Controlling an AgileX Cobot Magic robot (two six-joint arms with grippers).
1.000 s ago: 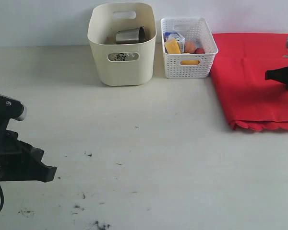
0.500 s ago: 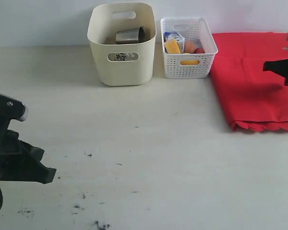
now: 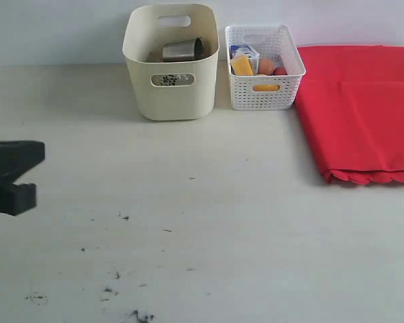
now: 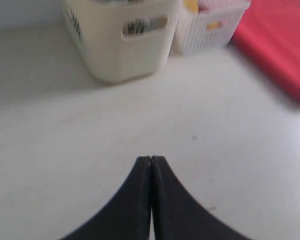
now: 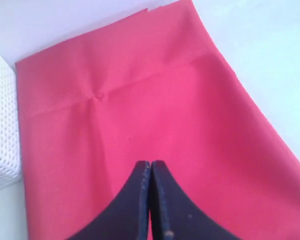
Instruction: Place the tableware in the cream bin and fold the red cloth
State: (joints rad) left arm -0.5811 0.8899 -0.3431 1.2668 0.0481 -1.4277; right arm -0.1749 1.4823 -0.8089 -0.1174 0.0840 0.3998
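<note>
The cream bin (image 3: 172,94) stands at the back of the table, and a steel cup (image 3: 183,49) lies on its side inside it. Dark shapes show through its front handle cut-out (image 3: 172,80); the other tableware is hidden. The red cloth (image 3: 363,114) lies folded at the right, its scalloped edge toward the front. My left gripper (image 4: 151,159) is shut and empty, hovering over bare table well in front of the cream bin (image 4: 117,40). Also shut and empty, my right gripper (image 5: 151,163) hangs over the red cloth (image 5: 140,110). It is out of the exterior view.
A white lattice basket (image 3: 264,67) with cheese, an egg and a milk carton stands between the bin and the cloth. The table (image 3: 209,222) has dark specks near its front edge. The black end of the left arm (image 3: 13,161) sits at the left border.
The right arm has withdrawn off the right border of the exterior view. The left arm has pulled back and up toward the left border.
</note>
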